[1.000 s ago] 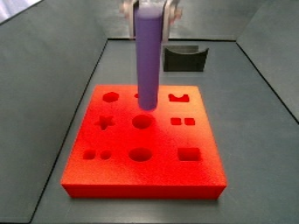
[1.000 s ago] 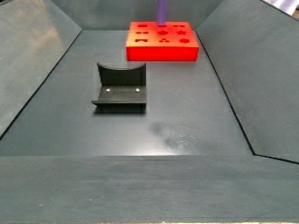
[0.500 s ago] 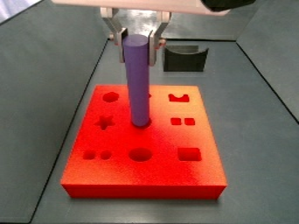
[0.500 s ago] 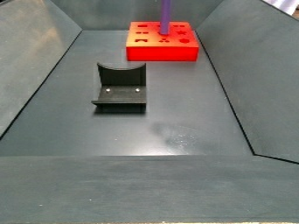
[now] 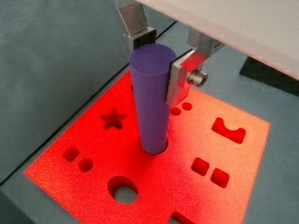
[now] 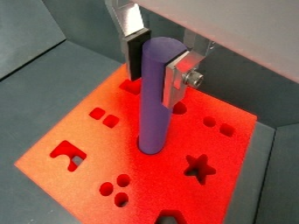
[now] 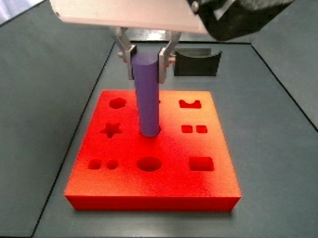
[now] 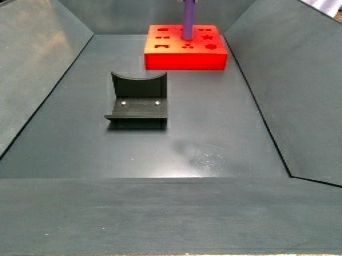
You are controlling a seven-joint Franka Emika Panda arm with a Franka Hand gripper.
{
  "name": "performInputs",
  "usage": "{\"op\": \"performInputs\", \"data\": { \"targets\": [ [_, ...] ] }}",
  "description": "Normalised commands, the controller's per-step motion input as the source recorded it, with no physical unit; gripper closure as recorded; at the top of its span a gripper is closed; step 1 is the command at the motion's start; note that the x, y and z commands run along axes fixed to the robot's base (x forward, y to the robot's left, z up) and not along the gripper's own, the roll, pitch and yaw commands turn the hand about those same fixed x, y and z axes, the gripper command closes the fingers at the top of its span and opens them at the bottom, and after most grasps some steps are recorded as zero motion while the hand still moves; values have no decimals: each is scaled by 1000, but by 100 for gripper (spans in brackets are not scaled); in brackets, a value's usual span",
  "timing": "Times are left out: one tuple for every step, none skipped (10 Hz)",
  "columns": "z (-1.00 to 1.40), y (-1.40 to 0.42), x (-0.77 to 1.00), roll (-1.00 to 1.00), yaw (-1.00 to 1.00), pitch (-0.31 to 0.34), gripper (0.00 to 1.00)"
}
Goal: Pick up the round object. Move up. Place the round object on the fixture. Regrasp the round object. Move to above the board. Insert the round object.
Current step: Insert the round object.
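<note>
Your gripper (image 5: 166, 54) is clamped on the top of the round object (image 5: 149, 101), one silver finger (image 6: 177, 80) pressed flat against each side. The purple peg stands upright over the middle of the board (image 7: 154, 153), and its lower end sits in a round hole there; how deep it has gone you cannot tell. The fixture (image 8: 136, 100) lies well apart and empty. From here, watch for jamming: if you press down with the peg slightly tilted or off-centre, it could bind against the hole's edge, slip between the pads, or drag the board.
</note>
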Motion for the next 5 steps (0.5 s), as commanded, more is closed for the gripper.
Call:
{"op": "performInputs", "data": {
  "targets": [
    [-483, 0, 0, -13, 0, 0, 100],
    [-569, 0, 0, 0, 0, 0, 100],
    [-660, 0, 0, 14, 0, 0, 100],
    [-169, 51, 0, -144, 0, -91, 100],
    [-17, 0, 0, -50, 0, -11, 100]
  ]
}}
